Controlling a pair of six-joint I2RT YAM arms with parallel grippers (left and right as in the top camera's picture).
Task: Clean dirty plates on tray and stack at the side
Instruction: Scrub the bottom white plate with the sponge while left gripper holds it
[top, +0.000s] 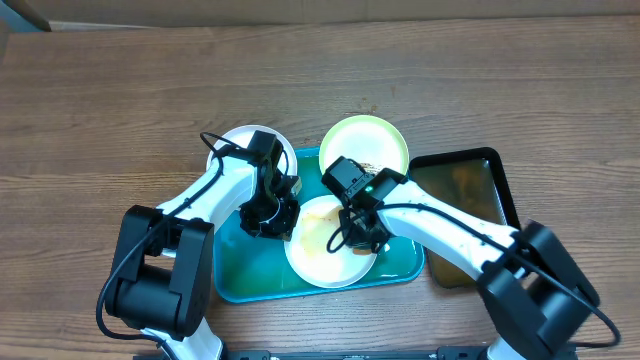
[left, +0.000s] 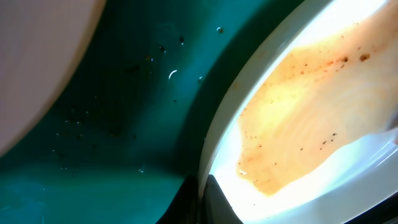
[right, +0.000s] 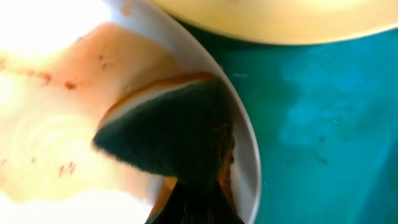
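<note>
A white plate (top: 325, 245) smeared with brown lies in the teal tray (top: 240, 280). My left gripper (top: 268, 215) is shut on its left rim; in the left wrist view the rim (left: 214, 149) runs down between the dark fingers (left: 217, 205). My right gripper (top: 362, 235) is shut on a dark sponge (right: 168, 134) that presses on the plate's right side, near the rim (right: 245, 143). A second white plate (top: 240, 148) lies at the tray's upper left corner. A pale green plate (top: 363, 145) overlaps the tray's far edge.
A smaller black tray (top: 465, 185) with brownish liquid sits right of the teal tray, under my right arm. Bare wooden table (top: 120, 90) lies to the left and behind. The teal floor (left: 124, 124) shows dark specks and droplets.
</note>
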